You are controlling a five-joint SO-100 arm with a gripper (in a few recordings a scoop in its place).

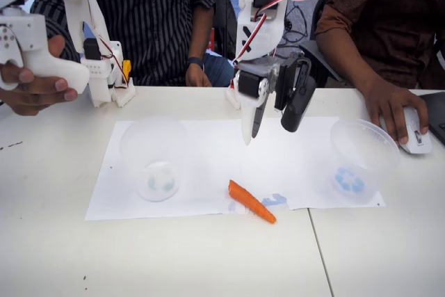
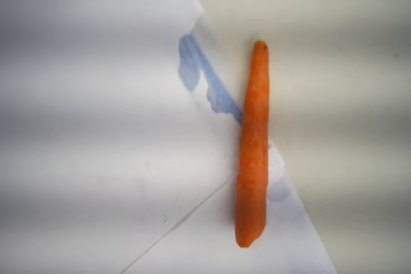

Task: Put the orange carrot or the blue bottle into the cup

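Observation:
The orange carrot point(image 1: 252, 202) lies flat at the front edge of the white paper point(image 1: 208, 151), its thin end pointing front right. In the wrist view the carrot point(image 2: 252, 147) runs almost upright, half on the paper, half on the table. My gripper point(image 1: 271, 131) hangs in the air above and behind the carrot, nearly closed, one white finger and one black finger close together with nothing between them. The cup point(image 1: 154, 158), clear with a pale greenish-white mark at its base, stands on the paper's left part. The blue bottle is out of view.
A second clear cup point(image 1: 361, 161) with a blue recycling symbol stands at the paper's right end. A small blue mark point(image 1: 275, 200) is on the paper beside the carrot. Two people sit behind the table; one hand point(image 1: 396, 113) rests near the right cup.

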